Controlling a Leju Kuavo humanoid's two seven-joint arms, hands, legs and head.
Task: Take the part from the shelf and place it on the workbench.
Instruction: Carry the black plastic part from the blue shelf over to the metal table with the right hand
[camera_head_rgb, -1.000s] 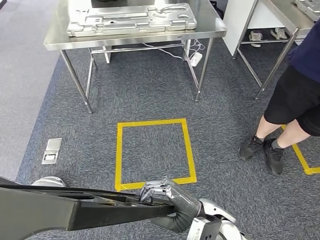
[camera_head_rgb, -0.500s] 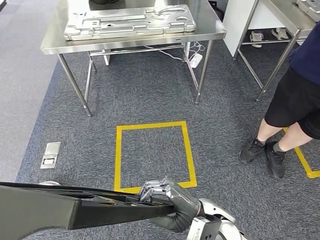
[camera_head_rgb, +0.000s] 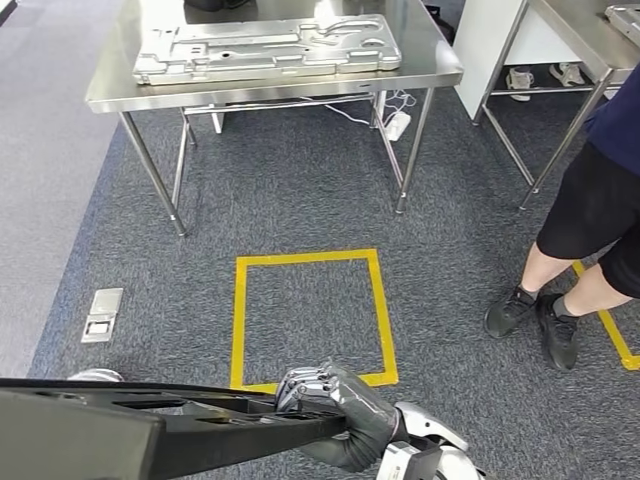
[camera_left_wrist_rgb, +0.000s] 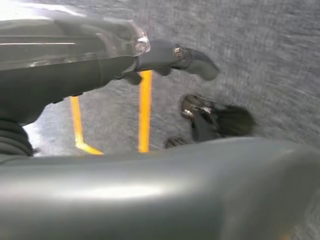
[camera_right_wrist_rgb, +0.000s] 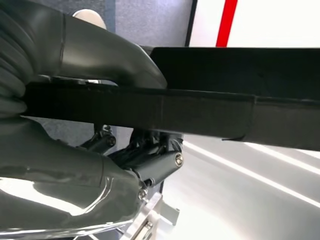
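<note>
Head view, right robot hand (camera_head_rgb: 343, 412) clasping black part's (camera_head_rgb: 151, 435) right end, part stretching leftward.

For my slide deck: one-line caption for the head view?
Right hand grips the dark part, facing the steel workbench.

The part (camera_head_rgb: 151, 435) is black with a matt, smooth finish. The right hand (camera_head_rgb: 340, 415) gripping it has a glossy grey shell and bare metal fingers (camera_head_rgb: 306, 385). The workbench (camera_head_rgb: 113, 85) is brushed stainless steel; the panel (camera_head_rgb: 264, 45) along its near edge is pressed bare metal. The floor (camera_head_rgb: 302, 190) is rough grey carpet with glossy yellow tape (camera_head_rgb: 309, 258).
</note>
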